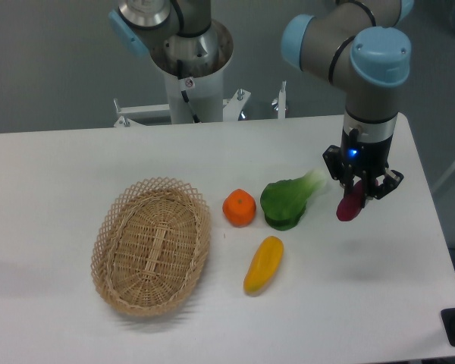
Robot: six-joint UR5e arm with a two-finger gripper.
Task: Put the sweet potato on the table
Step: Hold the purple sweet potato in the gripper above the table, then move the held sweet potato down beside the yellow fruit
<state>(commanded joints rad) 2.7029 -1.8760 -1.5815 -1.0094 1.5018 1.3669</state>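
On the white table (76, 159), toward the right, the gripper (359, 191) pinches the sweet potato (349, 205) just right of a leafy green vegetable (290, 200).

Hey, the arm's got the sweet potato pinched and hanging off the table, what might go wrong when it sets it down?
1. The gripper holds the sweet potato only by its upper end; it hangs tilted and may slip or swing.
2. It hangs above the table, so letting go now would probably make it drop and roll.
3. The green vegetable lies close to its left; a leftward descent might bump it.
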